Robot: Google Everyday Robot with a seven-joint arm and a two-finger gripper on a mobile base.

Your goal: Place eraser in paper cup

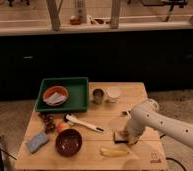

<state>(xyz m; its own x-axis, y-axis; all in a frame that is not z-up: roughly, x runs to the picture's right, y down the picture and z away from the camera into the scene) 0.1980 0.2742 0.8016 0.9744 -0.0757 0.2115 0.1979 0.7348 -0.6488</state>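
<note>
The eraser [119, 136], a small flat block with a tan top on a dark base, lies on the wooden table [102, 120] near the front right. My gripper [127, 136] is down at the eraser at the end of the white arm [155, 120], which hides most of it. The paper cup [113, 94], white with a round rim, stands upright at the back of the table, well behind the gripper. The grey metal cup [97, 95] stands just left of it.
A green tray [80, 95] holding an orange bowl [55, 94] sits back left. A white-handled brush [83, 122], a dark red bowl [68, 142], a blue-grey sponge [37, 142], an orange fruit [62, 127], grapes [47, 121] and a banana [112, 151] lie around.
</note>
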